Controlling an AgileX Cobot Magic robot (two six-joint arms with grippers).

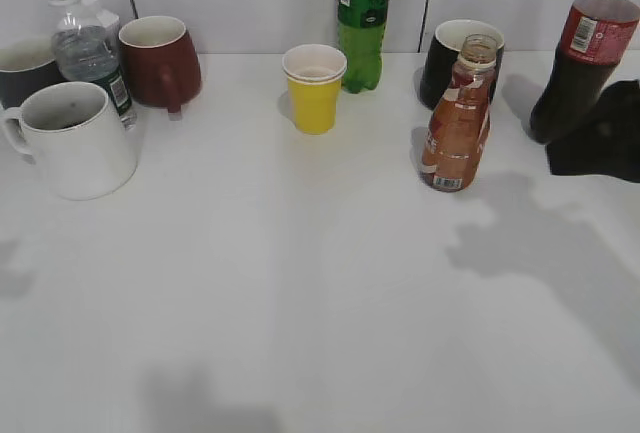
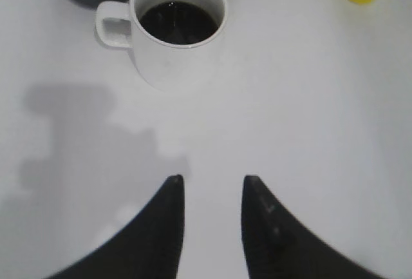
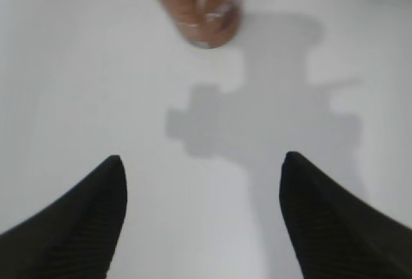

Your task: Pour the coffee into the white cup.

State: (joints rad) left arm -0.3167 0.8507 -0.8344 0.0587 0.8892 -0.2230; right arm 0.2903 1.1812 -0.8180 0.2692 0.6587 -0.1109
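Note:
The coffee bottle, small, curvy and clear with an orange-brown and white label, stands upright and uncapped on the table at right of centre. It shows blurred at the top of the right wrist view. The white cup stands at the left and holds dark liquid in the left wrist view. My left gripper is open and empty, above the table short of the cup. My right gripper is wide open and empty, apart from the bottle. The right arm shows black at the right edge.
Along the back stand a dark mug, a water bottle, a red-brown mug, a yellow paper cup, a green soda bottle, a black mug and a cola bottle.

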